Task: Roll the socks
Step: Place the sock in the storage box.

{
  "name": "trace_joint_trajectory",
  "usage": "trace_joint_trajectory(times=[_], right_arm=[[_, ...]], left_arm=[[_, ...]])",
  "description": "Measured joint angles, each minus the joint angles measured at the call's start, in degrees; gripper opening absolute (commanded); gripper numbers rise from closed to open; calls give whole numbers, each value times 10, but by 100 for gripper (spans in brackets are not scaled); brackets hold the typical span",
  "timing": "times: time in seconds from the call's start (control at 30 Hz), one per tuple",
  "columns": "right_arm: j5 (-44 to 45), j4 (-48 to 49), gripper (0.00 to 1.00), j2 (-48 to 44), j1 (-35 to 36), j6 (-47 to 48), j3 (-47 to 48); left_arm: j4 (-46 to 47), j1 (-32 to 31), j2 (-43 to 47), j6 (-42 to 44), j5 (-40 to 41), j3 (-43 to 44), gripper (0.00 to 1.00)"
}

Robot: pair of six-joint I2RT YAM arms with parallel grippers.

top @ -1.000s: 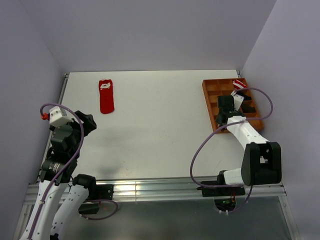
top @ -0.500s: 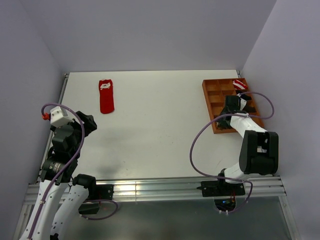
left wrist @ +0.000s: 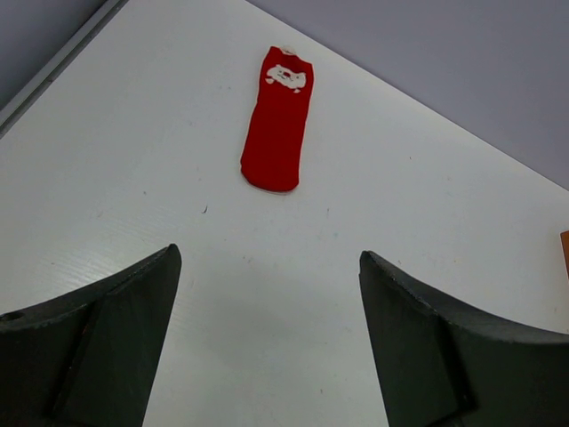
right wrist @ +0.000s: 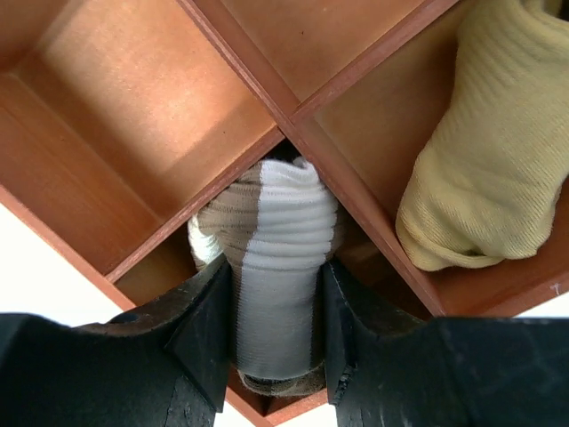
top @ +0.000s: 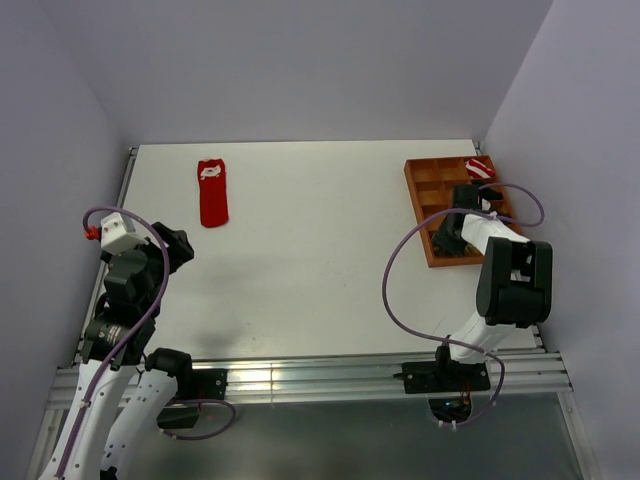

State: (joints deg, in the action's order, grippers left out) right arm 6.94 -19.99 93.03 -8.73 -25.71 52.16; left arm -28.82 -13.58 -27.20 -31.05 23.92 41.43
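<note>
Seen from above, the red sock (top: 212,193) lies flat, well left of the tray (top: 415,190), not yet rolled. The left gripper (left wrist: 267,347) hangs spread and empty, looking toward it. The right gripper (right wrist: 276,311) pinches the rolled striped sock (right wrist: 280,222) inside a tray compartment, probably seating it; the yellow sock (right wrist: 484,160) fills the neighbouring one.

Red sock (left wrist: 277,133) flat; striped sock (right wrist: 276,258), yellow sock (right wrist: 484,151) bunched.

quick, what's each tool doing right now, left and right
Left tool: open, holding nothing.
Right tool: closed on the brown-and-cream sock in a compartment of the tray.
</note>
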Motion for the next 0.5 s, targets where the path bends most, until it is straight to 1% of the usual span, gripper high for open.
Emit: trace_joint_trajectory(times=[0.07,0.1,0.13,0.23,0.27,0.3,0.33,0.43,0.5], right_arm=[[-2,-16,8,11,-1,0,13],[-3,-20,9,13,-1,-2,15],[-4,-21,16,13,-2,-2,16],[-5,-22,27,13,-2,-3,16],[-5,-22,33,12,-2,-3,16],[-6,-23,36,11,-2,-3,16],[-6,-25,41,9,-2,-4,16],[-7,-33,48,0,-3,-7,16],[-10,-41,51,-9,-4,-9,16]], left_arm=[[0,0,0,0,0,0,86],[0,0,0,0,0,0,86],[0,0,0,0,0,0,86],[0,0,0,0,0,0,86],[0,0,0,0,0,0,86],[0,0,0,0,0,0,86],[0,0,0,0,0,0,86],[0,0,0,1,0,0,86],[0,0,0,2,0,0,86]])
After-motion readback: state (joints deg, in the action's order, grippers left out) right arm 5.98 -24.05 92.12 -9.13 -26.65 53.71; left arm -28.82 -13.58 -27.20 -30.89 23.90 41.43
